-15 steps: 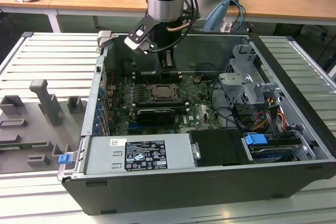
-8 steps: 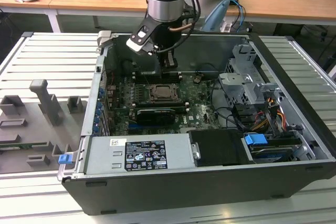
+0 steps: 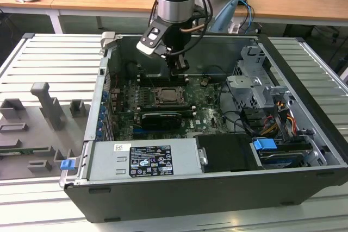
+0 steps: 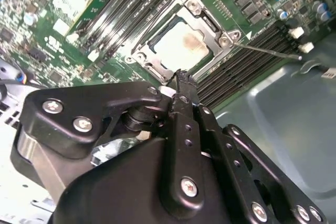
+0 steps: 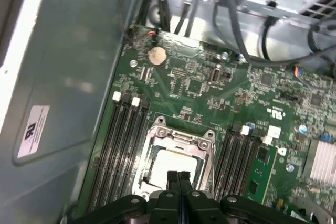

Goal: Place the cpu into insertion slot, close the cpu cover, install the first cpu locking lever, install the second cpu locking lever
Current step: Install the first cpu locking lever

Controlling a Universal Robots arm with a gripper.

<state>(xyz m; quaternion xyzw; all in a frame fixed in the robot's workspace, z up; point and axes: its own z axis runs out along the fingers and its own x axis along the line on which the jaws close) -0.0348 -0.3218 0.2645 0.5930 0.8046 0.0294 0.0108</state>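
Note:
The cpu (image 4: 181, 45) (image 5: 173, 162) lies flat in the insertion slot (image 3: 166, 97) on the green board, its pale top showing through the window of the cpu cover (image 4: 210, 22) (image 5: 178, 139). The silvery cover lies down around the chip. A thin locking lever (image 4: 268, 51) sticks out from one corner of the socket over the memory slots. My gripper (image 3: 178, 69) (image 4: 181, 77) (image 5: 178, 178) hangs just above the socket's edge. It is shut, black fingertips (image 5: 172, 178) pressed together with nothing between them.
Long black memory slots (image 5: 123, 145) flank the socket on both sides. A long black card (image 3: 157, 119) lies in front of it, with the power supply (image 3: 144, 158) beyond. The drive cage (image 3: 255, 80) and cables (image 3: 283, 118) fill the case's right. Grey fixtures (image 3: 43, 118) stand outside.

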